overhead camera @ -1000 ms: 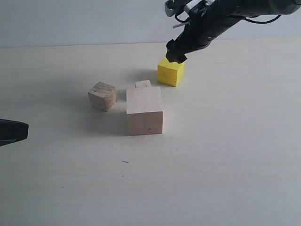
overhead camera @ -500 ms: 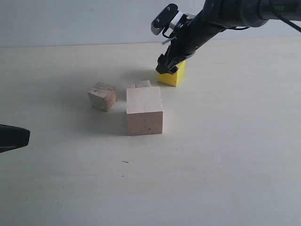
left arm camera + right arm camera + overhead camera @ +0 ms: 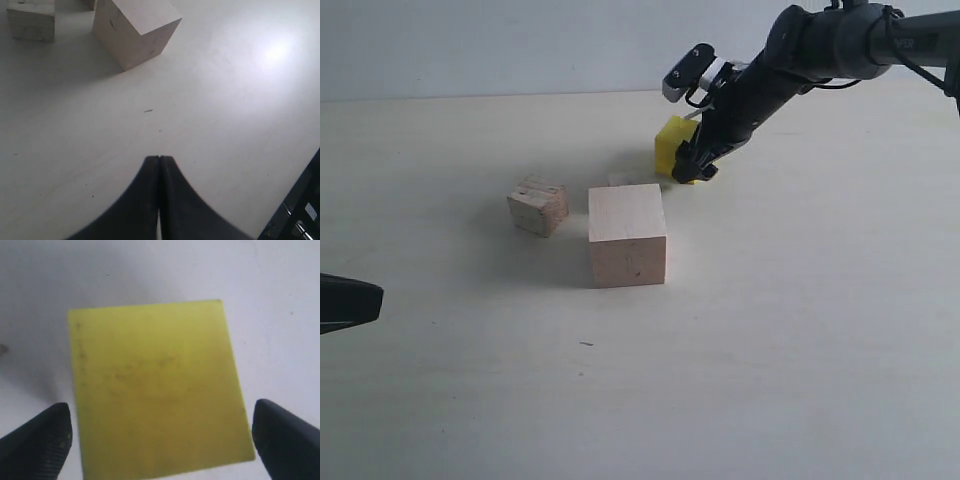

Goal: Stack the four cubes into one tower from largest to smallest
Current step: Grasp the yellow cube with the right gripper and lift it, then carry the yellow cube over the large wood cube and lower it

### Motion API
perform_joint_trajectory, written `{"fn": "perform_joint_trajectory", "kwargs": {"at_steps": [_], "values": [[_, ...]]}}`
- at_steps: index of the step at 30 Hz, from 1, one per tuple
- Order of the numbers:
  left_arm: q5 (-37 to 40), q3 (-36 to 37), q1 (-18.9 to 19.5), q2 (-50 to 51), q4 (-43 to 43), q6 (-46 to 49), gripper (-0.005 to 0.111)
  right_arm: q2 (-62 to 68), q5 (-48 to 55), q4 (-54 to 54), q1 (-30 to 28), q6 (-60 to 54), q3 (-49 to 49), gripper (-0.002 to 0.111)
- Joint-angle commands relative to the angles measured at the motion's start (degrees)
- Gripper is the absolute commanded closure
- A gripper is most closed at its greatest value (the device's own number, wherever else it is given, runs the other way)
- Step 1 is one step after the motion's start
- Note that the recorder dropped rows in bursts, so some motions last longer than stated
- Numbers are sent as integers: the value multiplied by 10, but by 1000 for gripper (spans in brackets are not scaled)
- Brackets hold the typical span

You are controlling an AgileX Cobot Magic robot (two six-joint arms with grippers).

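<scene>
A pale, matte tabletop runs back to a plain grey-blue wall. Over its far side the right gripper is down at the yellow cube, jaws spread wide with one on either side of it. The right wrist view looks straight down on the cube's top face, with a dark fingertip just off each of two opposite edges. Whether either pad touches the cube cannot be told. In the exterior view the arm covers most of that cube, leaving only its left part in sight.

The left gripper sits low at the left edge of the exterior view, cut off by the frame. Its own wrist view shows the two fingers pressed together on nothing, above bare table.

The largest pale cube stands near the middle of the table, apart from the yellow one. A smaller raw-wood cube sits just to its left. A faint pale smear behind the largest cube may be the smallest cube, though it is too blurred to be sure. A black object intrudes at one corner of the left wrist view.
</scene>
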Motion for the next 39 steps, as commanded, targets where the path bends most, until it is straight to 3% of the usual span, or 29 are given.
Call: {"fn": "perform_joint_trajectory", "kwargs": {"at_steps": [1,11,17,25,30,39], "values": [[4,-3,-3,1,-3,-3,107,-2,17,59,-1,-45,-6,34],[4,-3,-3,1,-2,-3,107,-21,60,14,-1,-42,-6,108],[8,-3,-3,1,-2,-3,107,-88,94,-17,-1,-3,-6,108],[21,-3,-3,1,-2,-3,107,-182,238,40,-1,-82,-6,108],[21,-3,-3,1,-1,-3,107,-204,320,131,-1,-154,-5,108],[20,-3,-3,1,1,0,107,-202,321,82,81,-169,9,108]]}}
